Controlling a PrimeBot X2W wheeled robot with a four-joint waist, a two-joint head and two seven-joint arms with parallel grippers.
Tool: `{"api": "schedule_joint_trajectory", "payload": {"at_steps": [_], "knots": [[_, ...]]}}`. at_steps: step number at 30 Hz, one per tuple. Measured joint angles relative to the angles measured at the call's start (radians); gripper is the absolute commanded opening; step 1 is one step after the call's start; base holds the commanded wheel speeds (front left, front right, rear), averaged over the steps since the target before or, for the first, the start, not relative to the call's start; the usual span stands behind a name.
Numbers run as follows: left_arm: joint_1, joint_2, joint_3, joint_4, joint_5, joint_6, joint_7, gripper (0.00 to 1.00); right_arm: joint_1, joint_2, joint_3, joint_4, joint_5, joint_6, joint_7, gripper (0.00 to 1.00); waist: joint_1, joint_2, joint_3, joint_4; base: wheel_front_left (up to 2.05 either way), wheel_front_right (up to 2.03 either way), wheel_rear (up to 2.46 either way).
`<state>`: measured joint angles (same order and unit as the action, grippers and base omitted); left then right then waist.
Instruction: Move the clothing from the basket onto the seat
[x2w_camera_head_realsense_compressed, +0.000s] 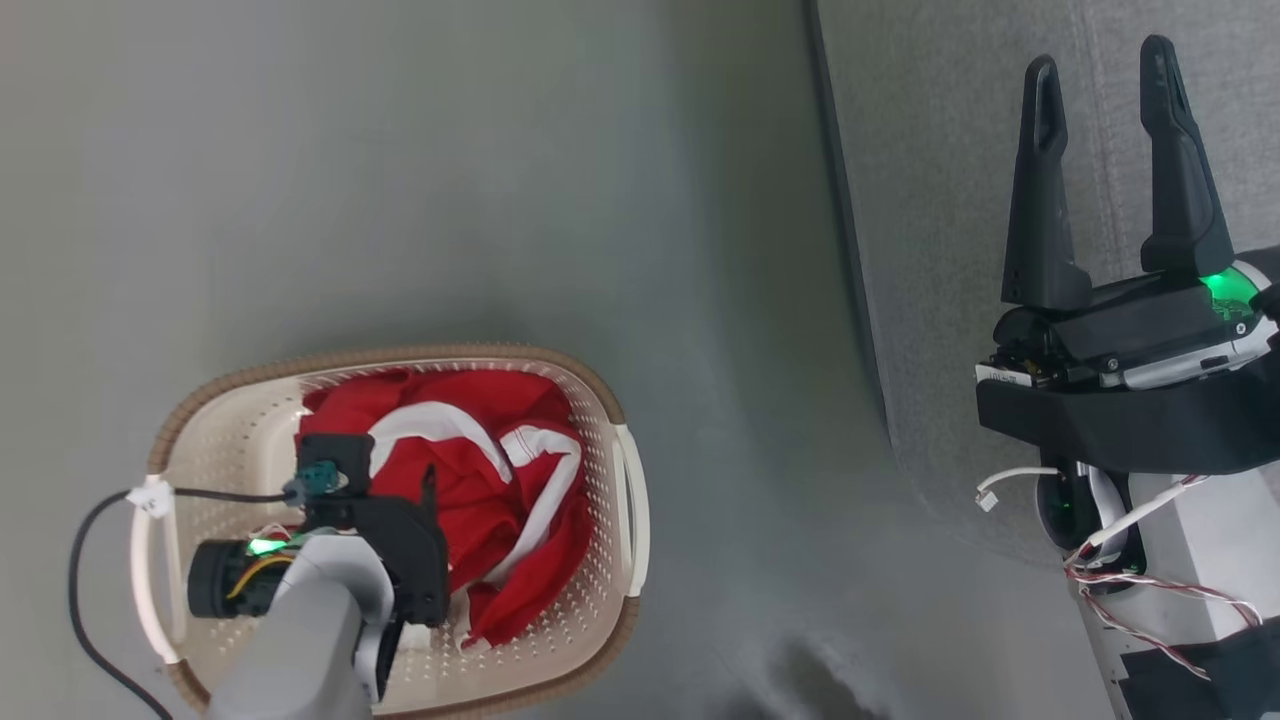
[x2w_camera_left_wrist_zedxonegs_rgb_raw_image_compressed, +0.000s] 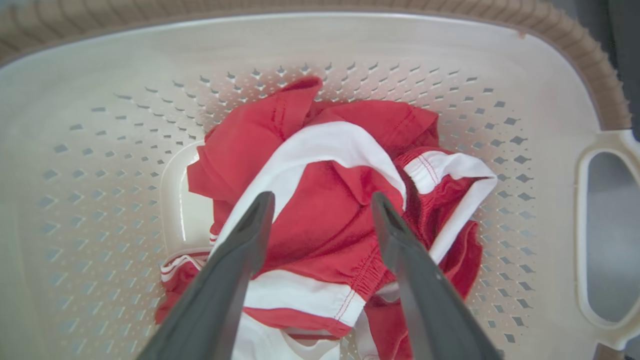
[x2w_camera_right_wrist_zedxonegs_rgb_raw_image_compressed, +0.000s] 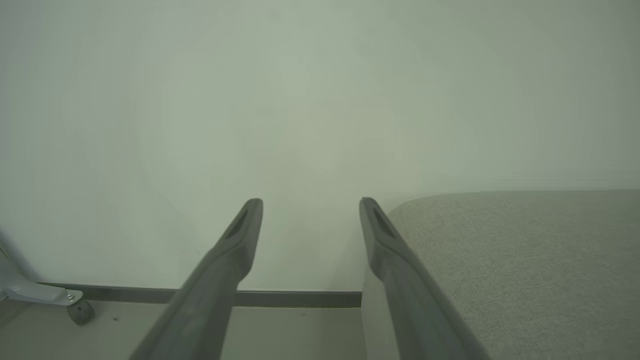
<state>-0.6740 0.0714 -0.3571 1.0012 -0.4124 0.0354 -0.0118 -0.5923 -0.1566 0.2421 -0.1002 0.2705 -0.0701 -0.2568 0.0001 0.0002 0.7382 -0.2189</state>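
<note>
Left gripper (x2w_camera_left_wrist_zedxonegs_rgb_raw_image_compressed: 321, 200): mine, fingers spread wide, poised above the red-and-white clothing (x2w_camera_left_wrist_zedxonegs_rgb_raw_image_compressed: 325, 235) to straddle its top fold for a pinch. Clothing: bunched in the cream laundry basket (x2w_camera_left_wrist_zedxonegs_rgb_raw_image_compressed: 100, 125). Right gripper (x2w_camera_head_realsense_compressed: 1100, 60): spread, empty, parked over the grey seat (x2w_camera_head_realsense_compressed: 950, 200), out of the way.

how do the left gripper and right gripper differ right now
The left gripper points down into the basket; the right gripper is over the edge of the seat, away from the basket. The left gripper has the red and white clothing right in front of it; the right gripper has no cloth near it and faces a plain wall. Both are open and hold nothing.
</note>
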Motion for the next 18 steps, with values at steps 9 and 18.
{"api": "schedule_joint_trajectory", "payload": {"at_steps": [9, 18], "knots": [[-0.046, 0.020, 0.013, 0.078, -0.005, 0.000, 0.038, 1.00, -0.042, 0.019, 0.004, -0.011, -0.009, 0.000, 0.000, 1.00, 0.0000, 0.0000, 0.079, -0.032, 0.00, 0.00, 0.00], [-0.079, 0.024, 0.041, 0.134, -0.027, 0.009, 0.059, 1.00, -0.053, 0.027, 0.022, -0.037, -0.025, 0.001, 0.000, 1.00, -0.0001, 0.0000, 0.111, -0.061, 0.00, 0.00, 0.00]]}}
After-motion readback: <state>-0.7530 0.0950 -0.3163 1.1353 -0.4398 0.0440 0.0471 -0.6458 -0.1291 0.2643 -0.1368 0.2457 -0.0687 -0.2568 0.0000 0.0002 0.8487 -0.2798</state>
